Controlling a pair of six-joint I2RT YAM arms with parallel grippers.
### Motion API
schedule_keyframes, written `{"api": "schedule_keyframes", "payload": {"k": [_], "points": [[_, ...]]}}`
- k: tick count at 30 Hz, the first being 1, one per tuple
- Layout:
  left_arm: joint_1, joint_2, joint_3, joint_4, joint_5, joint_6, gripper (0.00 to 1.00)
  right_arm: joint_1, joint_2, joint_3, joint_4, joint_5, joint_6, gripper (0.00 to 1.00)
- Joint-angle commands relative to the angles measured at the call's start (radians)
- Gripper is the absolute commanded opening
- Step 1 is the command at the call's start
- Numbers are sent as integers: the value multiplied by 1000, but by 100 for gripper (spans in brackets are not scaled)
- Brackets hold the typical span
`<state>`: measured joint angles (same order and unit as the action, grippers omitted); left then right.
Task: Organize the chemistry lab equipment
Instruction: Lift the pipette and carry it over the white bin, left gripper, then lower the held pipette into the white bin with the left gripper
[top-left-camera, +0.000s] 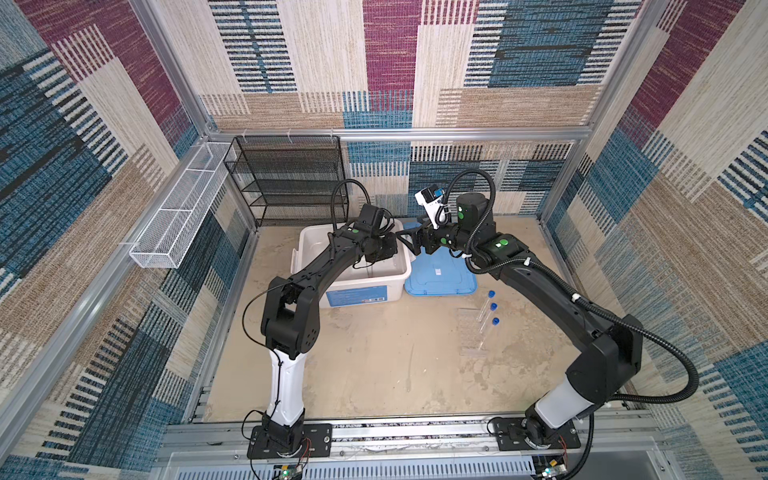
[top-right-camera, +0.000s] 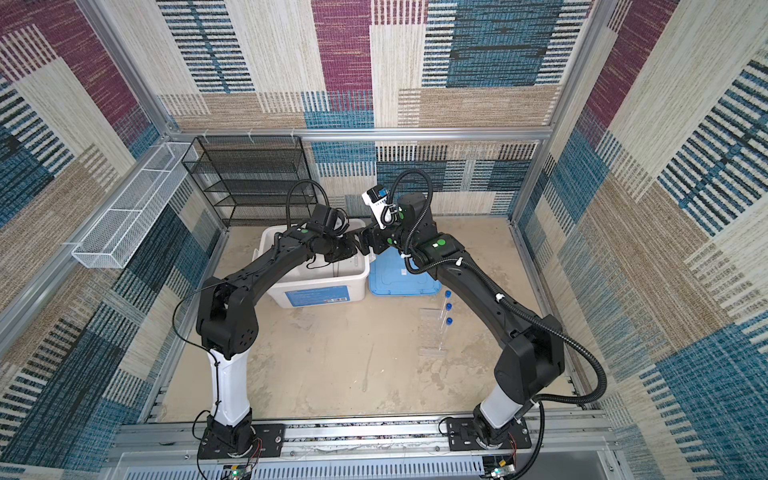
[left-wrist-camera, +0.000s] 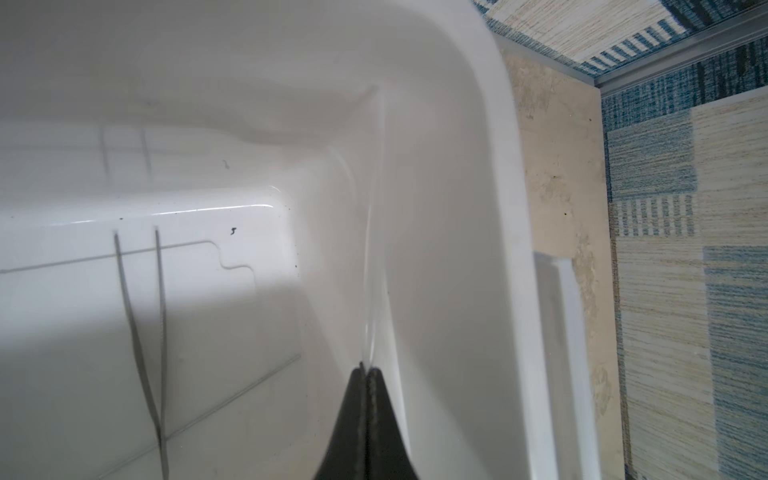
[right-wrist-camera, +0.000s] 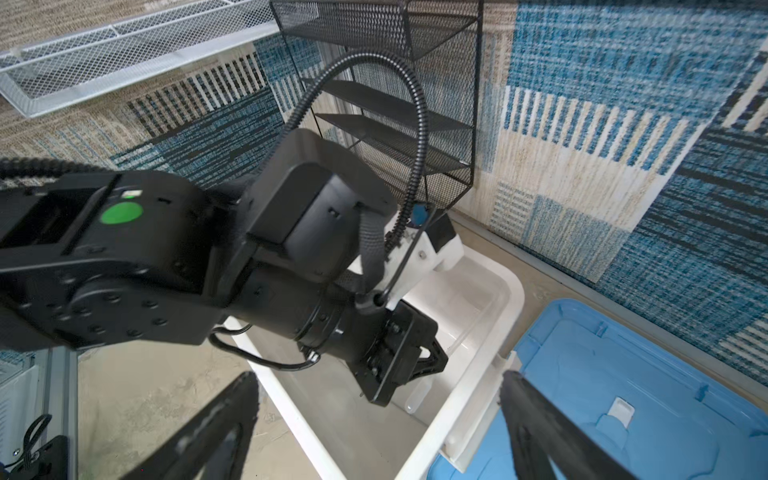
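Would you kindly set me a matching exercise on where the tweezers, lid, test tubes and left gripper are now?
Things:
1. metal tweezers
2. blue lid
3. test tubes
4. left gripper

Places or states:
a. closed
b. at the clear rack
c. lying on the floor of the white bin
d. flat on the table beside the bin

Pairs: 1-c, 2-d, 3-b, 4-a

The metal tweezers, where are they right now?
The metal tweezers lie on the floor of the white bin in the left wrist view, apart from the shut left gripper reaching into that bin.
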<state>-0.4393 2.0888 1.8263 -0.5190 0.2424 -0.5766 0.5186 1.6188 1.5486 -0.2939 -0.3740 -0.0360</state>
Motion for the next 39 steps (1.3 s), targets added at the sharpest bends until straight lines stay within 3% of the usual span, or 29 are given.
{"api": "schedule_keyframes", "payload": {"k": [1, 12, 30, 39], "points": [[-1, 24, 9, 31, 27, -32, 0, 0, 12, -14, -9, -10, -58, 92], [2, 107, -13, 67, -3, -30, 0, 0, 76, -5, -19, 11, -189, 91], [1, 252, 36, 23, -39, 26, 0, 4, 195, 47, -61, 34, -226, 87], [-1, 222, -3, 48, -45, 28, 2, 6, 204, 46, -55, 27, -210, 87]]}}
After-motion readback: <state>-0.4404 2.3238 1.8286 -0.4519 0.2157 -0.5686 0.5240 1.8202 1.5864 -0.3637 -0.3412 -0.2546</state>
